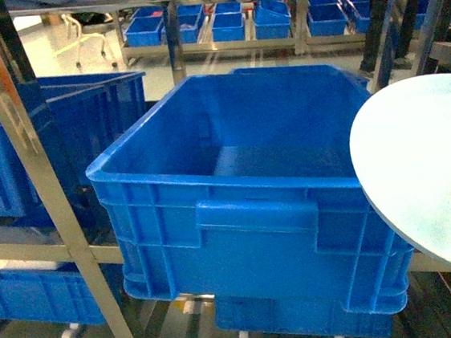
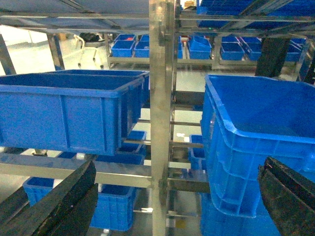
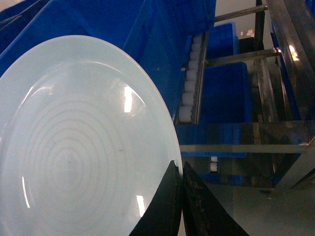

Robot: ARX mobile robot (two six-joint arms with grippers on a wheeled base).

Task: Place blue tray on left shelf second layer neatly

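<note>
The blue tray (image 1: 427, 172) is a pale, round, glossy dish held up in the air at the right of the head view, its underside toward the camera. In the right wrist view the blue tray (image 3: 83, 142) fills the left half, and my right gripper (image 3: 180, 169) is shut on its rim, one black finger on each face. My left gripper (image 2: 177, 196) is open, its two dark fingers (image 2: 54, 206) spread wide with nothing between them, facing a steel shelf upright (image 2: 161, 108). Neither gripper itself shows in the head view.
A deep dark-blue ribbed crate (image 1: 246, 207) sits on the shelf straight ahead, close to the tray's left edge. Another crate (image 1: 53, 139) stands to its left behind a slanted steel post (image 1: 45, 180). More blue crates (image 1: 226, 23) line far racks. Roller rails (image 3: 189, 93) run beside the crate.
</note>
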